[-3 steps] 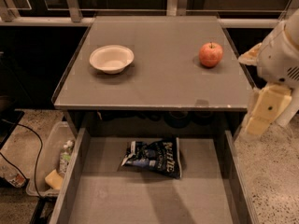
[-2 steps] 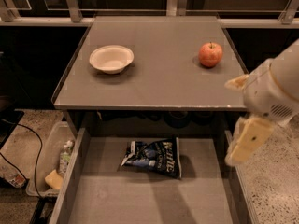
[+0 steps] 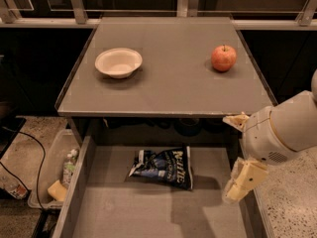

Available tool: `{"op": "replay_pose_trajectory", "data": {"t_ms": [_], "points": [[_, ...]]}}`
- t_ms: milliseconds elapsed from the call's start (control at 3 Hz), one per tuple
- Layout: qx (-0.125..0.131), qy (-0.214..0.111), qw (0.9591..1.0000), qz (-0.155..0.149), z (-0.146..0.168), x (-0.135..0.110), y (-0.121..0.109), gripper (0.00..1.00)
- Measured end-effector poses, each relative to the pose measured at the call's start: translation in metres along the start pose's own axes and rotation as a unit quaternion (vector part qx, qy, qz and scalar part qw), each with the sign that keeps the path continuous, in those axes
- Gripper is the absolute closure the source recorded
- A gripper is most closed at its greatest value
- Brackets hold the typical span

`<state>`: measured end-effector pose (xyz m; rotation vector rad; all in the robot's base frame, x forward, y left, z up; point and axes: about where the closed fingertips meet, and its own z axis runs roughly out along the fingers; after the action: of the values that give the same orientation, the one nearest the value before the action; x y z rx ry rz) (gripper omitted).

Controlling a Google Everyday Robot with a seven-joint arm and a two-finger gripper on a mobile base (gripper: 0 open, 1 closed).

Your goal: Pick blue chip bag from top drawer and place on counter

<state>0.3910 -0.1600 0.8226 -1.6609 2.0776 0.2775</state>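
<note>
Over the last second the robot's arm has swung down and inward from the right edge of the frame. Its gripper (image 3: 241, 181) now points downward at lower right, over the right wall of the open drawer (image 3: 124, 212) (a reach seems underway). It is spread wide open. The blue chip bag (image 3: 163, 166) lies untouched mid-frame, toward the drawer's back, below the counter (image 3: 173, 88).

gripper (image 3: 237, 185) by top drawer (image 3: 74, 192), arm (image 3: 285, 130) cropped
</note>
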Motion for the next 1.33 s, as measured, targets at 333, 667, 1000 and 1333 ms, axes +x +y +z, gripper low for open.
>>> {"op": "replay_pose_trajectory", "data": {"t_ms": [333,667,1000,1333], "points": [[0.001,-0.004,0.9999,0.016,0.035,0.010,0.009,0.00],[0.023,-0.029,0.9987,0.036,0.081,0.028,0.009,0.00],[0.051,-0.072,0.9946,0.053,0.116,0.042,0.001,0.00],[0.055,-0.107,0.9903,0.069,0.149,0.049,-0.008,0.00]]}}
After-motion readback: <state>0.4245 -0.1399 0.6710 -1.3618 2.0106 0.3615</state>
